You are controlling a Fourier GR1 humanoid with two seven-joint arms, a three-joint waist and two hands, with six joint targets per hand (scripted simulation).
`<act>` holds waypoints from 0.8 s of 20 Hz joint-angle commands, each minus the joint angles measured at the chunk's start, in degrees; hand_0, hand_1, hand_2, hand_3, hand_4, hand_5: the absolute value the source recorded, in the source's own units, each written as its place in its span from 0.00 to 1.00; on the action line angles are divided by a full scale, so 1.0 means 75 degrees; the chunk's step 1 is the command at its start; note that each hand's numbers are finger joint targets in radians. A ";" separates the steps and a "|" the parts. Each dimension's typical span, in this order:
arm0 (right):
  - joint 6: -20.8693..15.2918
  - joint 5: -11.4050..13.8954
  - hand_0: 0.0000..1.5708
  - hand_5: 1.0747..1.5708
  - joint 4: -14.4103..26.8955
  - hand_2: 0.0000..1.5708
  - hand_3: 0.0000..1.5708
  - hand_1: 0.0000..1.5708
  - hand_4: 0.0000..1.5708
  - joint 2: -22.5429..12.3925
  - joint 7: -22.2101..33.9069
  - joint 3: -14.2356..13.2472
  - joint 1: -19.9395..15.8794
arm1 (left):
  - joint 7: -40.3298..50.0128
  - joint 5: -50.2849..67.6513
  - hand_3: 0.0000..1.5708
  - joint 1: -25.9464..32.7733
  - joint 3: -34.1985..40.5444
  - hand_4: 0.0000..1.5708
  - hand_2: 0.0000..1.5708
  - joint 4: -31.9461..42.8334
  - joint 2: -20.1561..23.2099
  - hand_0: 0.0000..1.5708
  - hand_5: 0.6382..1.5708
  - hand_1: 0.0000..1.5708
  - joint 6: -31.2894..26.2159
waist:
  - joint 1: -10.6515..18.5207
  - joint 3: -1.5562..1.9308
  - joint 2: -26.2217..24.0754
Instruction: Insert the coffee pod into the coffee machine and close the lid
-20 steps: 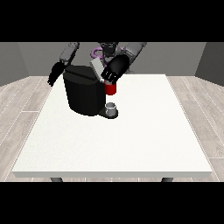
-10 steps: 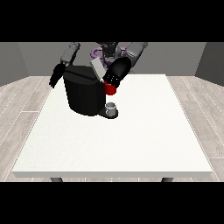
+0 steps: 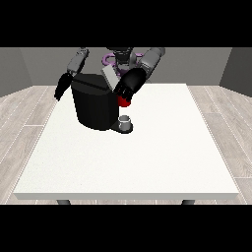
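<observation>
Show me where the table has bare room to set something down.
Bare: the table's whole near half in front of the machine, and its strip at the view's right. Crowded: the far corner at the view's left, with the machine, a small cup at its base and both hands above.

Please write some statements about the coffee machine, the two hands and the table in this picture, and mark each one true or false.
1. The coffee machine stands on the white table. True.
2. The hand at the view's right is at the machine's top, just above a red thing at the machine. True.
3. The hand at the view's left rests on top of the machine. False: it hangs beside the machine's left side.
4. The machine lies tipped over on its side. False: it stands upright.
5. A small grey thing sits at the machine's base. True.
</observation>
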 commanded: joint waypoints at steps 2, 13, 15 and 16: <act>0.0061 0.0080 0.00 1.00 -0.0543 0.00 0.00 0.00 0.05 0.0164 0.0376 0.0330 0.0320 | -0.0578 -0.0080 0.62 0.0437 0.0099 0.00 0.75 0.0194 0.0184 0.77 1.00 0.77 0.0593 | -0.0264 -0.0007 -0.0145; -0.0067 0.0099 0.00 1.00 0.0134 0.00 0.00 0.00 0.11 -0.0223 -0.0052 -0.0146 -0.0343 | -0.0640 -0.0522 0.42 -0.0230 -0.0203 0.00 0.58 -0.0121 0.0355 0.52 1.00 0.52 0.0596 | 0.0024 0.0001 0.0367; -0.0071 0.0159 0.00 1.00 0.0013 0.00 0.00 0.00 0.13 -0.0113 -0.0245 0.0012 -0.0016 | -0.0768 -0.0644 0.38 0.0000 -0.0246 0.00 0.49 -0.0100 0.0379 0.32 1.00 0.32 0.0879 | -0.0061 0.0001 0.0355; -0.0139 0.0364 0.00 1.00 -0.0248 0.00 0.00 0.00 0.09 -0.0026 0.0230 0.0258 -0.0036 | -0.0794 -0.0745 0.35 0.0195 -0.0278 0.00 0.44 0.0050 0.0338 0.00 1.00 0.00 0.1115 | -0.0139 -0.0004 0.0306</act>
